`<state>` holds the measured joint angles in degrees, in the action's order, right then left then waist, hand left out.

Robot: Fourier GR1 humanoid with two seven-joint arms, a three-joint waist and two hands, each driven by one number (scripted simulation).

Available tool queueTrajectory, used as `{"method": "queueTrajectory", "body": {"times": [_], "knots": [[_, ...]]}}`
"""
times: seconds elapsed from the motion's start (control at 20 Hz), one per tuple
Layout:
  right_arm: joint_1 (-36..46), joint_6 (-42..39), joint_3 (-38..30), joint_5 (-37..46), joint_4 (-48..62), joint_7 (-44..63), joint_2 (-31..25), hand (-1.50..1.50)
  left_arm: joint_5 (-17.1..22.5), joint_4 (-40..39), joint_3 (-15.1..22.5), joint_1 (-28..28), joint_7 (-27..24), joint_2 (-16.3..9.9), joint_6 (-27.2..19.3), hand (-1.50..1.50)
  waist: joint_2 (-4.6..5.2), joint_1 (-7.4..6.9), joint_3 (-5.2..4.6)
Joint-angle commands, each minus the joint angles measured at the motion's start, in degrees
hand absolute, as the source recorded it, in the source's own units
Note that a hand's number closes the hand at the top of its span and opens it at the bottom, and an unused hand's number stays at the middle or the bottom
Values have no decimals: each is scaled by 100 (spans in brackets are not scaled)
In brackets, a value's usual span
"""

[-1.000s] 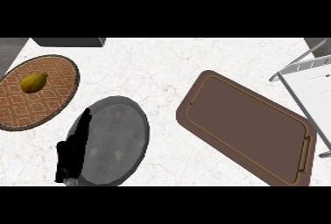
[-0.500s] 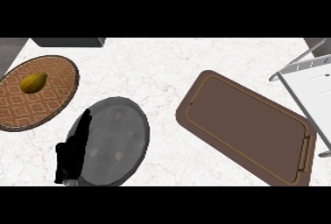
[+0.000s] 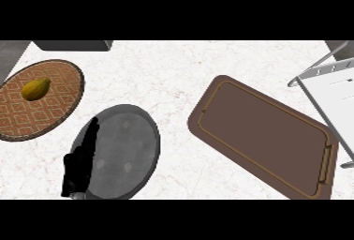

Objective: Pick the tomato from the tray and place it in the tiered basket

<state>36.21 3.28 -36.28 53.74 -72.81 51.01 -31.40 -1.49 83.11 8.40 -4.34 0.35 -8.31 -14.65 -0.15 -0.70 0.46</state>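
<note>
I see no tomato on the brown tray (image 3: 266,140); left robot hand (image 3: 79,161) rests straight-fingered, holding nothing. Next: locate the tomato.

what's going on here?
Nothing is being held. The left hand lies with straight fingers at the left rim of a grey plate. The brown tray shows no tomato; a yellowish fruit sits on the patterned plate. The tiered basket is at right. The right hand isn't visible.

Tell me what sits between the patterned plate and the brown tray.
In the head view, a grey plate lies between the patterned plate and the brown tray, left hand over its left edge.
</note>
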Motion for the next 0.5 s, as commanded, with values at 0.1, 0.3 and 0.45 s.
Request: {"method": "queueTrajectory", "body": {"times": [0.1,0.3,0.45], "knots": [[-62,1427,-515,-696,341,-838,579,-150,197,-295,-241,91,122,-141,225,0,40,17,-37],[216,1745,-852,-1304,250,-1316,351,-150,20,-63,-48,103,453,66,-38,0,23,47,-37],[-107,2040,-796,-1205,-422,-1304,446,-150,123,-265,-196,-57,111,-11,102,0,4,111,-47]]}}
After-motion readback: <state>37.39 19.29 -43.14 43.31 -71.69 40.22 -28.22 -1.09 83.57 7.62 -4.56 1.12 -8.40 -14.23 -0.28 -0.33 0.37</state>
